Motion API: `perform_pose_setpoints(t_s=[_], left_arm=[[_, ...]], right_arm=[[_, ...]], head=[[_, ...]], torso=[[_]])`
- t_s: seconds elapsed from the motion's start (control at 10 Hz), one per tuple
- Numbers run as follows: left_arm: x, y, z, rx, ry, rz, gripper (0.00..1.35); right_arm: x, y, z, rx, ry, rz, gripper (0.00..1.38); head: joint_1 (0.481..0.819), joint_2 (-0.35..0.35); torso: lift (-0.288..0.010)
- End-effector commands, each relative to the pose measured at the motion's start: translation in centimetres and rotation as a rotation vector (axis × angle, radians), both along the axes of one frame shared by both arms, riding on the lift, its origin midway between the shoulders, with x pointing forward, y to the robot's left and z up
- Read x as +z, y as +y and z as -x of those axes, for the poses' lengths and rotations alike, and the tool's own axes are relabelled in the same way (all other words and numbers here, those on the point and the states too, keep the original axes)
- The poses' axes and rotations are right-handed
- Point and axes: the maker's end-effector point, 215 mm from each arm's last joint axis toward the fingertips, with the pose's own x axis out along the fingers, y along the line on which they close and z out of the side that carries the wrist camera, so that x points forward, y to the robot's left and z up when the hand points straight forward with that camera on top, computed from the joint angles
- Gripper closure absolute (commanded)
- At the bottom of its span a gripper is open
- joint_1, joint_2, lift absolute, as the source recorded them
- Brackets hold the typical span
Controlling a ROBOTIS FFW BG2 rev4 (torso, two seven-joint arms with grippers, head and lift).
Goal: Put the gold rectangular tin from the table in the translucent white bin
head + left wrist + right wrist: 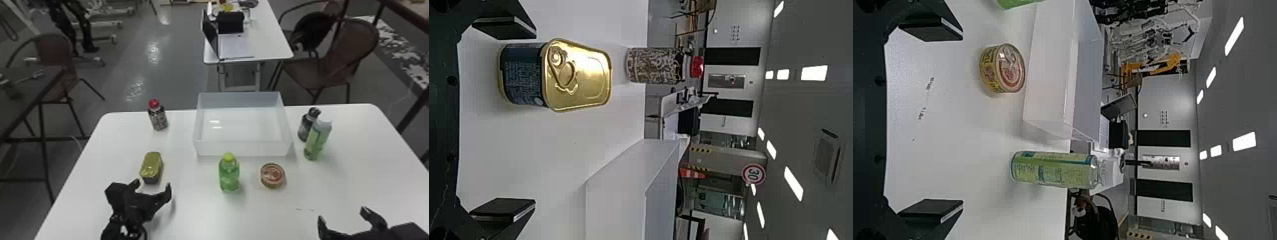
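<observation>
Open and with nothing between its fingers, my left gripper [153, 188] is at the near left of the table, just on the near side of the gold tin [151, 167]. In the left wrist view the gold tin [577, 75] shows its pull-tab lid and dark side, beyond the spread fingers of the left gripper [504, 120]. The translucent white bin [242, 148] stands at the table's far middle. My right gripper [344, 217] is parked open and empty at the near right; the right wrist view also shows the right gripper [930, 120] with fingers wide apart.
A red-capped bottle [158, 118] stands beyond the tin. Nearer than the bin are a green bottle [229, 175] and a round can [272, 175]. Right of the bin stand a dark bottle [306, 126] and a green-labelled bottle [317, 140]. The white table [198, 213] ends behind the bin.
</observation>
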Motion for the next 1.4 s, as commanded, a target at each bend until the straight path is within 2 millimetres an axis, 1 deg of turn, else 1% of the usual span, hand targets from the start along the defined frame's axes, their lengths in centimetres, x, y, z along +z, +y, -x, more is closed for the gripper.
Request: perform_pose_setpoints(t_s=[0.0,0.2,0.3,0.6,0.8,1.0,1.1,1.3], left_arm=[[-0.4,-0.6,-1.1,-0.005,0.016,-0.008,0.11],[-0.8,-0.4,-2.0,0.009,0.040,-0.028,0.11],[-1.1,0.0,-2.2,0.019,0.052,-0.043,0.11],[-1.2,2.3,-2.9,0.054,0.070,-0.093,0.11],[-1.2,4.2,-2.9,0.083,0.078,-0.108,0.11],[-0.9,5.4,-3.0,0.094,0.075,-0.114,0.11],[-0.6,5.7,-3.4,0.090,0.072,-0.121,0.11],[-0.5,5.3,-4.4,0.071,0.078,-0.101,0.11]], right_arm=[[-0.1,0.1,-0.1,0.000,0.003,-0.010,0.11],[-0.2,0.2,-0.2,0.006,0.003,-0.016,0.11],[-0.3,0.4,-0.2,0.009,0.007,-0.021,0.11],[-0.5,0.9,-0.3,0.024,0.011,-0.033,0.11],[-0.8,1.3,-0.3,0.033,0.016,-0.046,0.11],[-1.1,1.6,-0.2,0.037,0.022,-0.055,0.11],[-1.2,1.7,-0.2,0.042,0.024,-0.057,0.11],[-1.2,2.1,-0.4,0.055,0.023,-0.062,0.11]], head=[[0.695,0.106],[0.695,0.104],[0.695,0.104],[0.695,0.124],[0.695,0.141],[0.695,0.169],[0.695,0.178],[0.695,0.186]], torso=[[-0.030],[-0.030],[-0.030],[-0.030],[-0.030],[-0.030],[-0.030],[-0.030]])
